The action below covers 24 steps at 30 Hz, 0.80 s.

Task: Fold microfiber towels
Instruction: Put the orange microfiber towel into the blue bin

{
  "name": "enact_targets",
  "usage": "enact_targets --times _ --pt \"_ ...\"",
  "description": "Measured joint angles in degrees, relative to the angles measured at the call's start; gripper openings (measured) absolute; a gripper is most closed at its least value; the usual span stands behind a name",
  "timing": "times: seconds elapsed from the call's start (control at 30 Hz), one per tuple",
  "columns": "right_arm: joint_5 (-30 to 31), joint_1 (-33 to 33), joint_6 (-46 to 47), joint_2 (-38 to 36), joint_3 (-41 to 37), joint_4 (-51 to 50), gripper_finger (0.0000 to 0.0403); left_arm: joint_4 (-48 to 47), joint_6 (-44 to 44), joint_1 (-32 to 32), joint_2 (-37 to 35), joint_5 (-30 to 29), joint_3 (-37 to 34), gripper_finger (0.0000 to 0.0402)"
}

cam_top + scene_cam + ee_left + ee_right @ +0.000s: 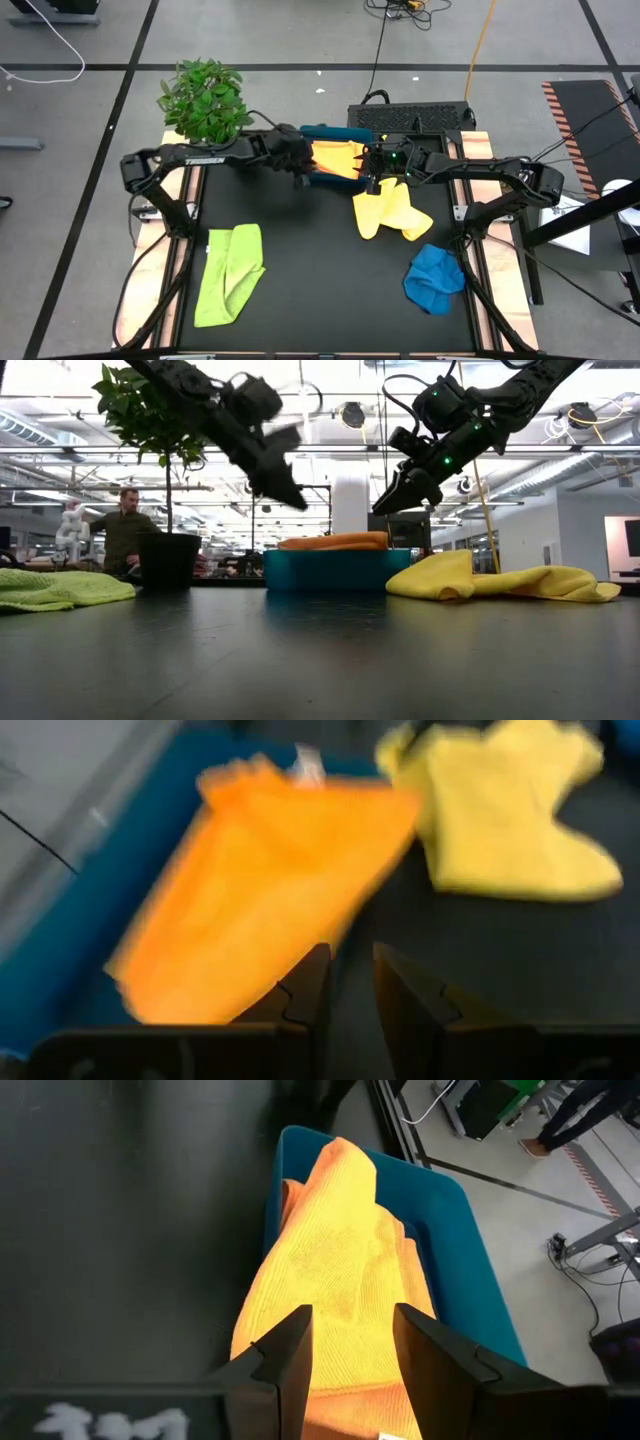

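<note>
Towels: from above we see orange [335,158] folded in the tray [330,132]; pale yellow [390,212], lime [230,272], blue [435,278] loose on the black desk [310,290], so we judge most folding remains. Low view: left tool [288,495] and right tool [395,500] hang over the tray, both parted, empty; open lab, person [125,525] behind. Wrist views: orange below both.

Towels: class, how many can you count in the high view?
4: orange towel in the tray, pale yellow towel at centre, lime green towel front left, blue towel front right. More may be hidden.
</note>
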Motion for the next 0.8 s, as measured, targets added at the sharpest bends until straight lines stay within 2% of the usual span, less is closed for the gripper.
enact_targets --times 0.13,0.47,0.63,0.8 --pt "0.0 0.0 0.0 0.1 0.0 1.2 0.0135 4.3 -0.3 -0.6 -1.8 -5.0 0.0 0.0081" --pt "-1.2 0.4 1.5 9.1 0.0 5.6 0.0125 10.6 -2.7 1.3 7.5 -5.7 0.0 0.0081" --pt "3.4 0.1 1.4 12.0 0.0 8.0 0.0107 12.3 -3.6 2.4 12.9 -5.6 0.0 0.0081" --pt "7.1 -0.9 1.5 13.0 0.0 8.5 0.0092 12.3 -3.9 3.2 15.4 -5.6 0.0 0.0081"
